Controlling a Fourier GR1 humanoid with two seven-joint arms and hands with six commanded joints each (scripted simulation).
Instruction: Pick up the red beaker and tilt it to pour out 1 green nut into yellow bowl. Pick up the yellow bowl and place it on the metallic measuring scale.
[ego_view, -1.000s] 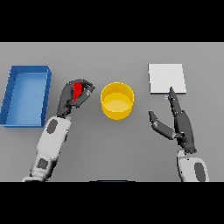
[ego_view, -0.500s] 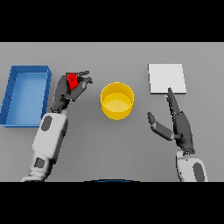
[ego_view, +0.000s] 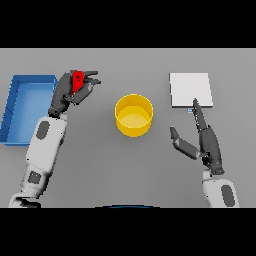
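Note:
My left hand (ego_view: 67, 92) is curled round the red beaker (ego_view: 78, 81), holding it above the table, left of the yellow bowl (ego_view: 133, 115) and well apart from it. Only the beaker's upper part shows between the fingers. The bowl stands upright at the table's middle; I see no nut in it. The metallic measuring scale (ego_view: 190, 89), a pale square plate, lies at the back right. My right hand (ego_view: 207, 142) is open to the right of the bowl, fingers straight and pointing toward the scale's near edge, thumb spread toward the bowl.
A blue tray (ego_view: 12, 107) with raised walls lies at the far left, just beside my left arm.
My left hand has lifted the red beaker and carried it farther back on the table. The right hand has stayed essentially where it was, still open.

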